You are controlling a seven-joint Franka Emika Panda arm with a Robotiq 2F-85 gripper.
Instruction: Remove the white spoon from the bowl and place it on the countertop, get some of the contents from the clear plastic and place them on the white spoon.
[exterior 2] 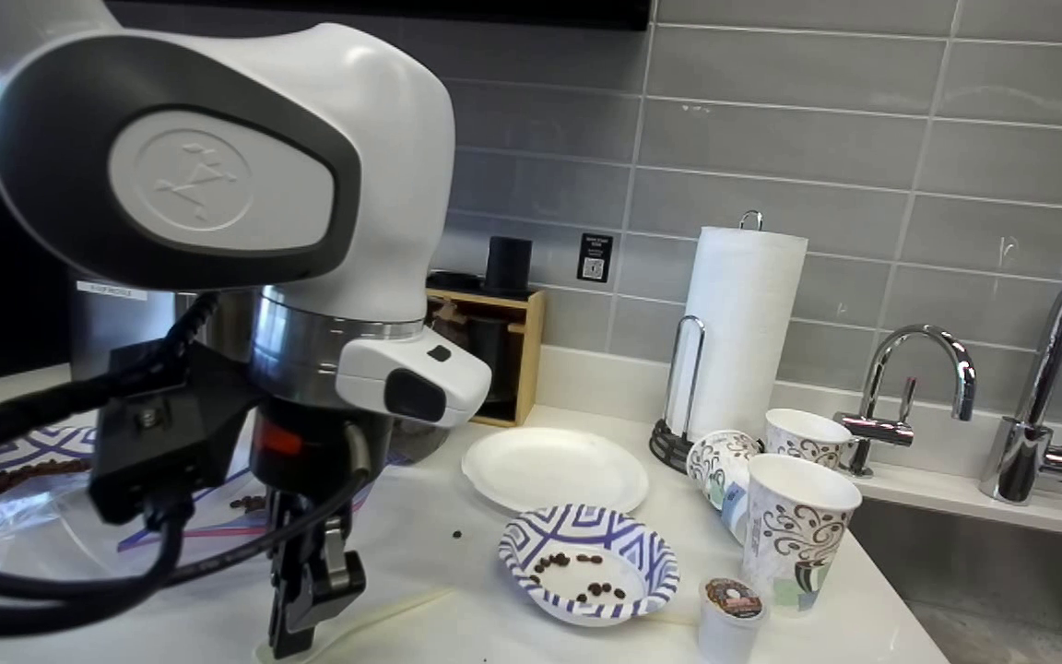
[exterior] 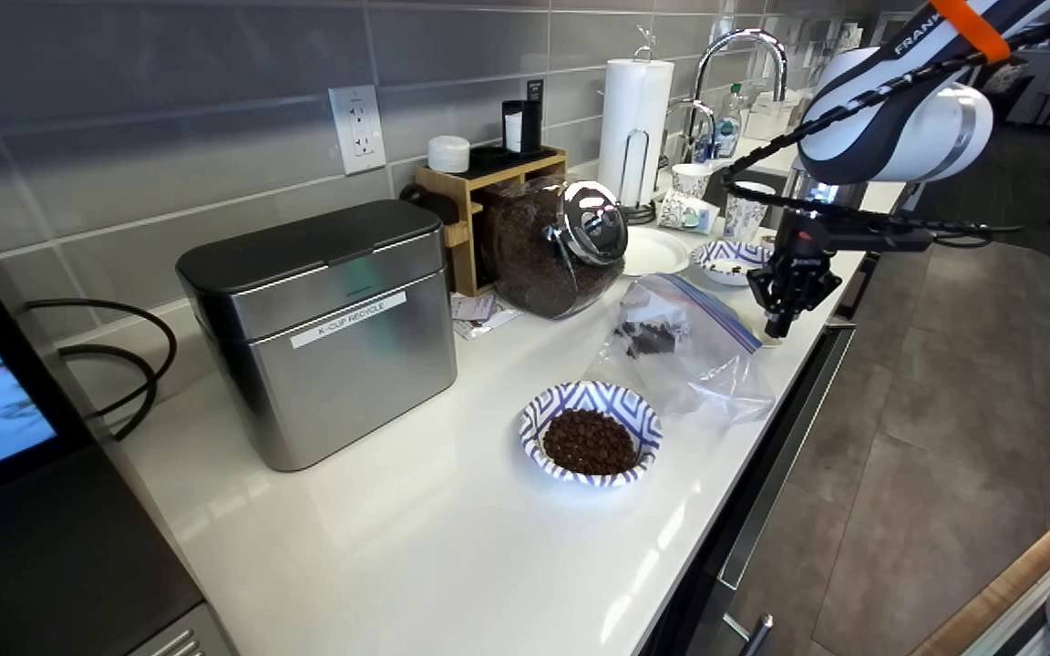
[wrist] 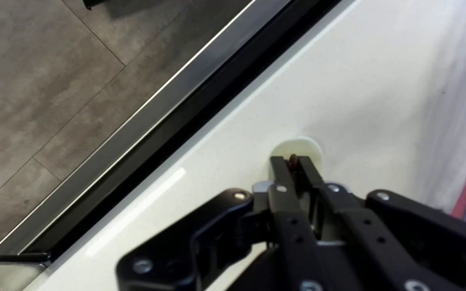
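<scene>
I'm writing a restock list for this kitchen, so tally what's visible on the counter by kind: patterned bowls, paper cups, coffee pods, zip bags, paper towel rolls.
Patterned bowls: 2
Paper cups: 3, one on its side
Coffee pod: 1
Clear zip bag: 1
Paper towel roll: 1
Total: 8

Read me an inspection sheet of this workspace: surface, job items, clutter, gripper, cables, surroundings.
Surface: white countertop; a dark speck near the plate.
Spoon: lies on the countertop.
Plastic bag: dark contents inside.
Fuller bowl: brown beans inside, beside the bag.
Sparser bowl: a few beans.
Clutter: plate, single-serve pod, paper cups, one on its side.
Gripper: shut on what looks like a bean, at the spoon's head; contact unclear.
Cables: dark cable along the arm; black cords by the wall.
Surroundings: paper towel roll, faucets, K-cup recycle bin.
</scene>
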